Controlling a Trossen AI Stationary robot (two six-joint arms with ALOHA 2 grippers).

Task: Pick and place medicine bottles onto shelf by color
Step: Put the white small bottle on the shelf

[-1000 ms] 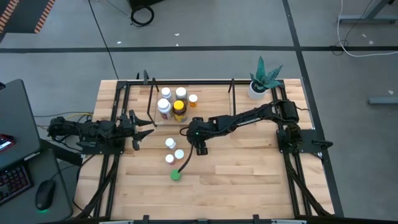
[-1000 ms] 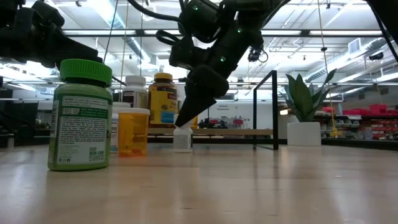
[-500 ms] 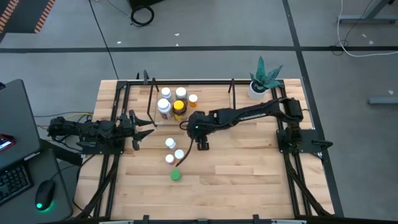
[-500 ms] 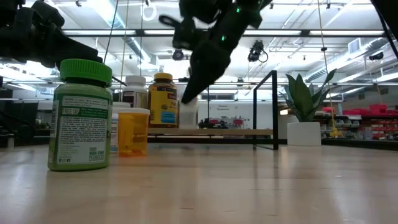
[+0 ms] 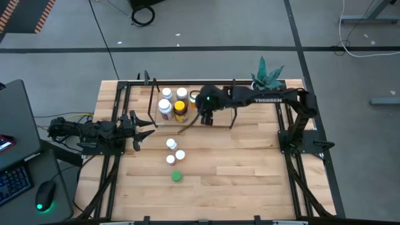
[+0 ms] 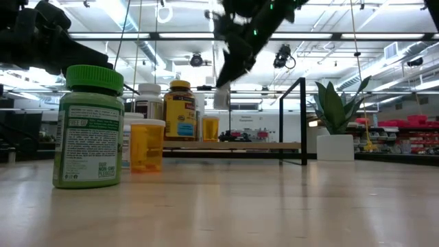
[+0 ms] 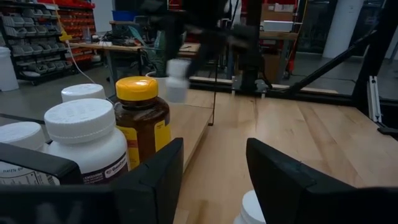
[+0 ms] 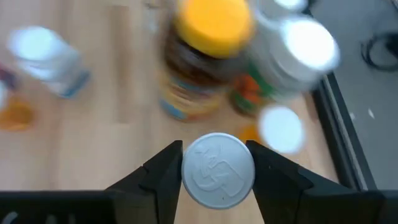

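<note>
My right gripper (image 5: 205, 117) hangs over the shelf (image 5: 152, 100), a black rod frame with a wood base, and is shut on a small white bottle (image 6: 221, 98). On the shelf stand two white-capped bottles (image 5: 166, 93), a larger white one (image 5: 165, 107), the amber bottle with a yellow cap (image 5: 180, 108) and a small orange one (image 5: 194, 99). On the tabletop stand three small bottles (image 5: 170, 144) and the green bottle (image 5: 177, 176). My left gripper (image 7: 214, 180) waits open at the table's left side, beside the shelf's left end. My right gripper pinches the small white bottle at its round white cap (image 8: 217, 169), one finger (image 8: 163, 168) on each side. The fingers come from above, pointing down. The bottle hangs upright below them (image 6: 221, 101), lifted clear above the shelf's wood base.
A potted green plant (image 5: 262, 78) stands at the table's far right corner. The shelf's black posts (image 6: 302, 120) rise beside my right arm. A keyboard and a mouse (image 5: 44, 199) lie off the table's left. Bare wood (image 5: 250, 175) fills the near right of the table.
My right gripper, shut on the small white bottle, has lifted it off the table near the loose bottles. It has carried the bottle up and toward the far edge, until it hangs over the shelf next to the amber and orange bottles. The right arm has risen.
</note>
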